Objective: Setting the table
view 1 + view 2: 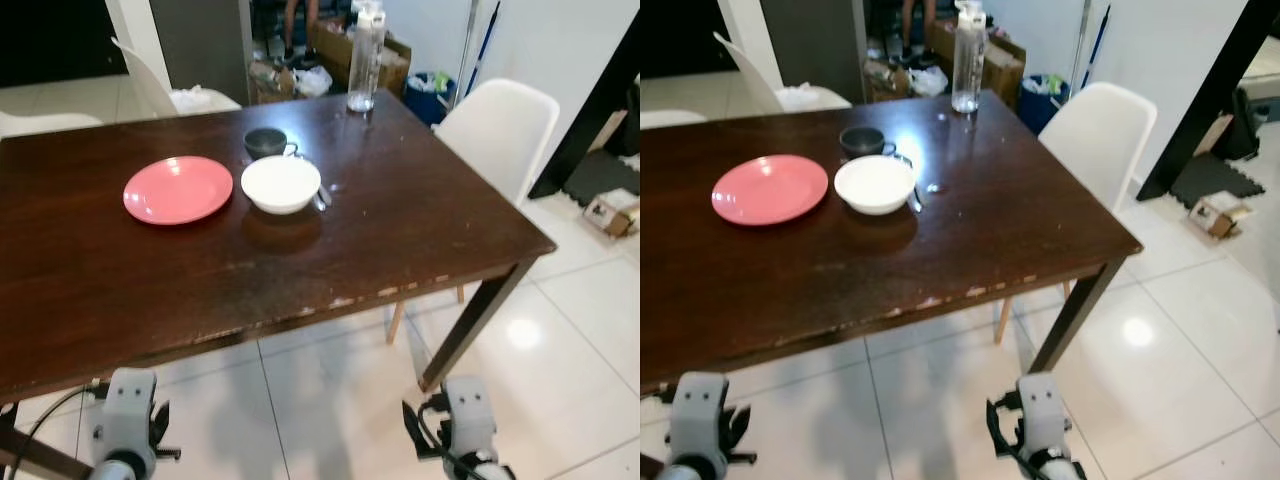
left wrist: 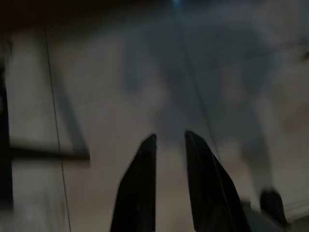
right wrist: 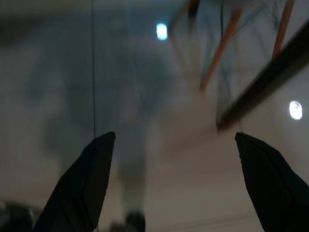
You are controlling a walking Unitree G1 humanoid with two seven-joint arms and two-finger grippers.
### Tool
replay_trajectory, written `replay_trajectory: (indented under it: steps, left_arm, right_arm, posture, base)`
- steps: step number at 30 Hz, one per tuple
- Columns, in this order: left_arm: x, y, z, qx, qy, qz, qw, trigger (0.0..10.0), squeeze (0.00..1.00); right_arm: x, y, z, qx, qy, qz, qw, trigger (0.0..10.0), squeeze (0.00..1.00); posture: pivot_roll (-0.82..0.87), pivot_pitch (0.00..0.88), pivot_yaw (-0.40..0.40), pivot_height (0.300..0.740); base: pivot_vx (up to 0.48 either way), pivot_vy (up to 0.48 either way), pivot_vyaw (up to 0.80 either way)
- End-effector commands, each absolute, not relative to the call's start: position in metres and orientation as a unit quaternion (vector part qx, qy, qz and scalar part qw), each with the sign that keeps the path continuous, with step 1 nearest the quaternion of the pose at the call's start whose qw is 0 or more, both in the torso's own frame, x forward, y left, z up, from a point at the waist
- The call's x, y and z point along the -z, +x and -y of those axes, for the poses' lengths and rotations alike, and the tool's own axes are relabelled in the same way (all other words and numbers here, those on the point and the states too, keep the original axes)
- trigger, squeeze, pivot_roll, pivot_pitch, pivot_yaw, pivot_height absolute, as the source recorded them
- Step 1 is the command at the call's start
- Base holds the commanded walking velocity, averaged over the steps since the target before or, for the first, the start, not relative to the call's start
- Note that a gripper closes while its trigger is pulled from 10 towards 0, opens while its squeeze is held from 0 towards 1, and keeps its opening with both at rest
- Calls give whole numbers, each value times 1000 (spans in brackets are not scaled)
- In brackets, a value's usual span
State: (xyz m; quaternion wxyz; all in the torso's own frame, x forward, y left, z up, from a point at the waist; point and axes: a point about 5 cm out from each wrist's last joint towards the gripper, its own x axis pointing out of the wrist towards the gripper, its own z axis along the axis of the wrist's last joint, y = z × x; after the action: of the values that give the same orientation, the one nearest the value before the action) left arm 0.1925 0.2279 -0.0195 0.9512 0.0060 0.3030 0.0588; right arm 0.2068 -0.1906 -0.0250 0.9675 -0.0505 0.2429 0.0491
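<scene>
The left gripper (image 2: 169, 145) hung low over the tiled floor (image 1: 330, 400) in front of the table's near edge, its two black fingers nearly together with only a thin gap and nothing between them. On the dark wooden table (image 1: 400, 230), a pink plate (image 1: 178, 189) lay toward the left. Just beside it stood a white bowl (image 1: 281, 184), with a small dark cup (image 1: 266, 142) close behind the bowl and a piece of cutlery (image 1: 322, 196) lying at the bowl's right side. A clear water bottle (image 1: 364, 58) stood upright near the far edge. A white chair (image 1: 500, 130) sat at the table's right side. The right gripper (image 3: 174, 145) hung low over the floor too, fingers spread wide apart and holding nothing.
</scene>
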Motion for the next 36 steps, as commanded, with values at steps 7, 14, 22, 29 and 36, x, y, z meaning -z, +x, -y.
replay_trajectory:
  steps: [7,14,22,29,36]
  left_arm:
    - [38,198,-209,-31,8,-348,937,10000,0]
    - [53,195,-197,9,25,-377,926,10000,0]
    - [57,194,-205,1,32,-382,923,10000,0]
    - [60,195,-207,-3,33,-382,923,10000,0]
    - [60,196,-208,-5,32,-379,925,10000,0]
  right_arm:
    - [33,213,177,-74,-58,-261,961,10000,0]
    - [42,208,169,-78,-45,-263,960,10000,0]
    - [51,197,170,-70,-41,-273,959,10000,0]
    - [52,199,171,-76,-46,-270,959,10000,0]
    - [47,207,170,-74,-43,-255,963,10000,0]
  posture:
    - [-107,0,58,740]
    - [-104,0,76,740]
    - [-105,0,84,740]
    - [-101,0,74,740]
    - [-103,0,75,740]
  base:
    - [0,0,0]
    - [0,0,0]
    - [0,0,0]
    - [0,0,0]
    - [0,0,0]
